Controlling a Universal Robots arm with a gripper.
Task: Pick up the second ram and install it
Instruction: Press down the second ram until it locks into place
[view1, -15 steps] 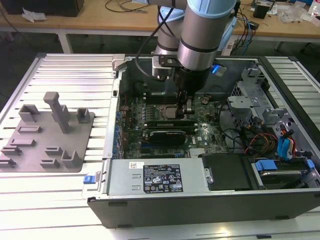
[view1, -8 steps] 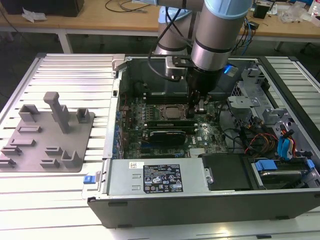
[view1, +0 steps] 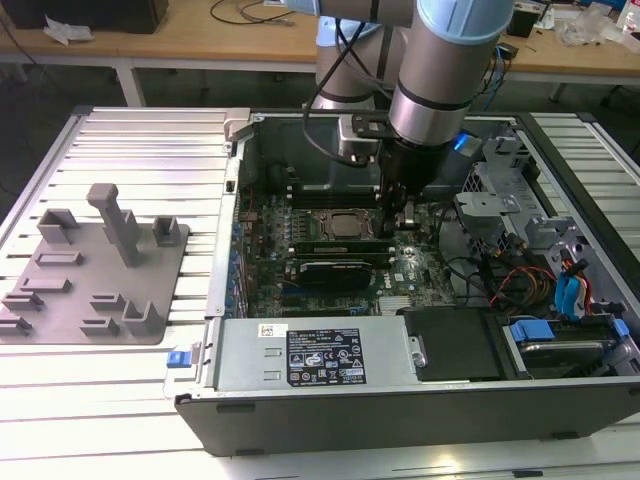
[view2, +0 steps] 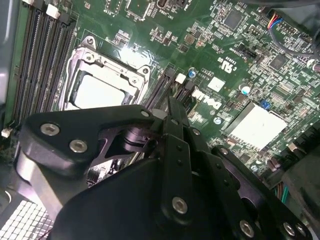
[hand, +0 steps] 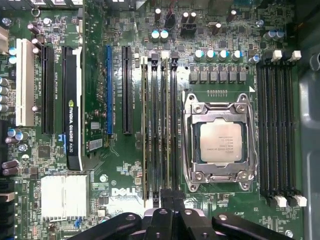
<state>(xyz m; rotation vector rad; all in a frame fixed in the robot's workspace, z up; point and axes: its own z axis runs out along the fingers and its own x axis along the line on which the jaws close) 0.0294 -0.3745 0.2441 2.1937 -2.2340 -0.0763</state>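
— Now, where is the second ram (hand: 164, 125) seen?
— Upright in a slot beside the CPU socket (hand: 220, 140), on the motherboard (hand: 120, 165).
— And the tool (view1: 398, 218)?
— Lowered over that slot's end; it is pressed together.

The gripper (view2: 172, 112) is showing matt black metal links with shiny steel screw heads. The circuit board (hand: 120, 172) is gleaming glossy green, and the processor lid (hand: 221, 141) is looking like brushed bare metal. The fixture plate (view1: 95, 270) is appearing as smooth matt grey plastic, lying on a ribbed, shiny aluminium table (view1: 150, 140).
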